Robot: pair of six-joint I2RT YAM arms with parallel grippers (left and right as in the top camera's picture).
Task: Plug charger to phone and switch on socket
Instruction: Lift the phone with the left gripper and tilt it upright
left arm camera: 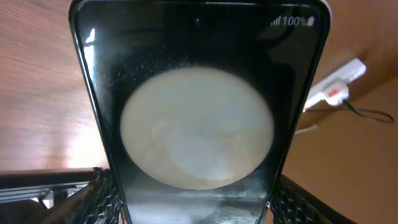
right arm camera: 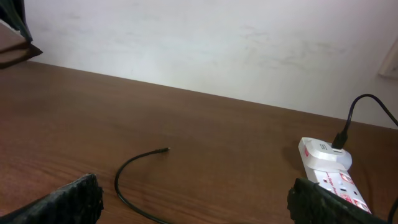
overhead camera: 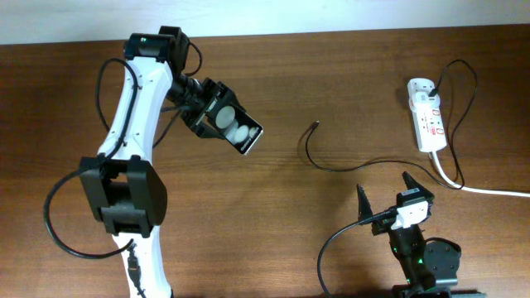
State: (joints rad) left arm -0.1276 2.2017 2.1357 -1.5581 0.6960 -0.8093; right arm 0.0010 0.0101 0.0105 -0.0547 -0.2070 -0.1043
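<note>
The phone is slim and black, with white round glare on its glossy face. In the left wrist view "100%" reads at its far end. It is gripped by the left pincer over the left half of the counter. The charger, a thin black cable, lies curled mid-counter, its tip free and well apart from the phone. The white socket lies far right with a black plug seated in it. The right pincer is spread wide and empty.

My left gripper is clamped on the phone, arm stretched forward. My right gripper rests close to my base, jaws spread wide.
</note>
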